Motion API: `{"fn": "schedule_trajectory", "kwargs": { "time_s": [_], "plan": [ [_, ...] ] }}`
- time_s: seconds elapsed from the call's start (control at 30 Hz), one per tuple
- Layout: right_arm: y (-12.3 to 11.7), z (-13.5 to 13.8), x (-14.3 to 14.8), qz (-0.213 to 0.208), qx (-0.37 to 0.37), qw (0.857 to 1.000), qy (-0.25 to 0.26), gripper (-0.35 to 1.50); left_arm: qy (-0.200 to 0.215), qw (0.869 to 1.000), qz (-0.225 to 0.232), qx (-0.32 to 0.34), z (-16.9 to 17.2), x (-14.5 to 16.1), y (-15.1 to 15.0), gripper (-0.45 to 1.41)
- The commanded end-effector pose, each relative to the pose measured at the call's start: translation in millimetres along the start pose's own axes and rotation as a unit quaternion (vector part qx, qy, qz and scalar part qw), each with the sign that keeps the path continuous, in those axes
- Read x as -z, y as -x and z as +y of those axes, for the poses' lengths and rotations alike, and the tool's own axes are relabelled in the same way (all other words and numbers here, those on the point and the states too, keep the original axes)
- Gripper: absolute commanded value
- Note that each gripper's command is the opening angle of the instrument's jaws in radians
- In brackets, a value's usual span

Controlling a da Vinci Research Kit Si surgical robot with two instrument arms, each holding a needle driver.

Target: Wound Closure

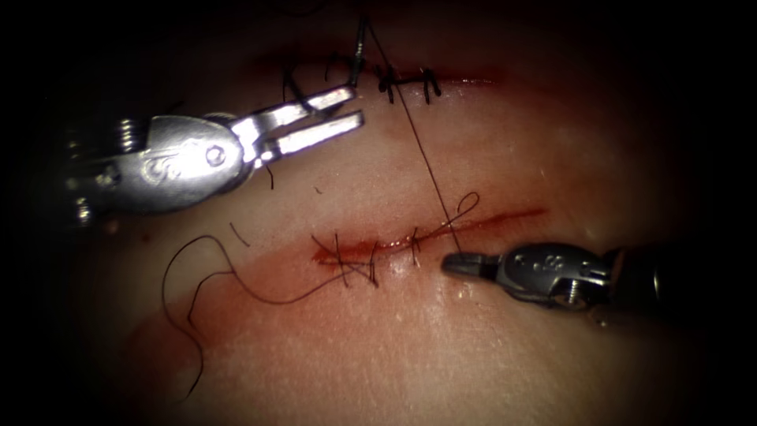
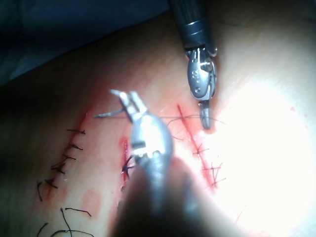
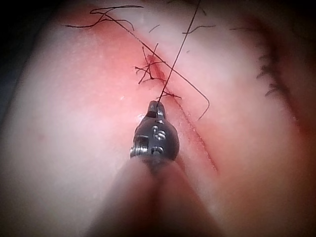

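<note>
The tissue (image 1: 489, 142) has a cut (image 1: 509, 215) with several stitches (image 1: 371, 260) along its left part; its right part gapes. A taut thread (image 1: 422, 158) runs from the top of the endoscope view down to the cut, then on past a small loop (image 1: 469, 203) to my right tool's jaws. My left tool (image 1: 356, 106) hovers above and left of the cut, jaws open, the needle against the upper one. My right tool (image 1: 445, 263) lies just below the cut, jaws shut, the taut thread between them. A thin grey piece (image 1: 359, 51), part of the needle, stands at the upper stitched line.
A second, stitched cut (image 1: 430, 83) lies higher up. A long loose thread tail (image 1: 193, 308) curls over the tissue left of the stitches. Red fluid (image 1: 260, 276) stains the tissue around the cut. Short cut thread ends (image 1: 236, 234) lie nearby.
</note>
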Motion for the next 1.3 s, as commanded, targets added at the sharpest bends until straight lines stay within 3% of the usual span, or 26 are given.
{"fn": "schedule_trajectory", "kwargs": {
  "time_s": [0.03,0.13,0.27,0.43,0.57,0.7,0.77,0.8,0.87,0.97,1.1,1.3],
  "plan": [
    [0.8,-2.4,0.4,-0.01,0.002,1.0,-0.007,-0.35,0.0,1.0,0.0,0.0,0.2,-0.6,0.5,-0.45],
    [1.1,-3.9,1.3,-0.013,0.006,1.0,-0.008,-0.35,0.001,1.0,-0.001,0.0,0.2,-0.6,0.4,-0.45],
    [1.3,-8.5,4.8,-0.025,0.015,0.999,-0.015,-0.35,0.0,1.0,-0.002,0.0,0.2,-0.7,0.5,-0.45],
    [-0.1,-12.1,8.0,-0.029,0.011,0.999,-0.02,-0.35,0.002,1.0,-0.004,-0.001,0.3,-0.9,0.6,-0.45],
    [-1.9,-15.5,10.0,-0.021,0.002,0.998,-0.052,-0.35,0.002,1.0,-0.004,-0.001,0.3,-0.8,0.6,-0.45],
    [-2.4,-16.1,10.4,-0.018,0.0,0.998,-0.062,-0.35,0.003,1.0,-0.005,-0.002,0.3,-0.8,0.7,-0.45],
    [-2.5,-15.7,10.4,-0.018,-0.001,0.998,-0.064,0.44,0.003,1.0,-0.005,-0.002,0.3,-0.8,0.7,-0.45],
    [-2.3,-15.3,10.4,-0.022,-0.002,0.998,-0.054,0.96,0.003,1.0,-0.005,-0.002,0.3,-0.8,0.7,-0.45],
    [-2.0,-14.4,10.4,-0.027,-0.005,0.999,-0.028,1.33,0.003,1.0,-0.005,-0.002,0.3,-0.8,0.7,-0.45],
    [-0.6,-11.1,11.0,-0.004,-0.02,1.0,-0.003,1.43,0.003,1.0,-0.005,-0.001,0.2,-0.7,0.7,-0.45],
    [-0.3,-9.6,11.5,0.009,-0.032,0.999,0.015,1.48,0.003,1.0,-0.006,-0.001,0.2,-0.7,0.9,-0.45],
    [-0.5,-9.4,12.3,0.042,-0.035,0.998,-0.002,1.48,0.003,1.0,-0.006,-0.001,0.1,-0.6,1.0,-0.45]
  ]
}}
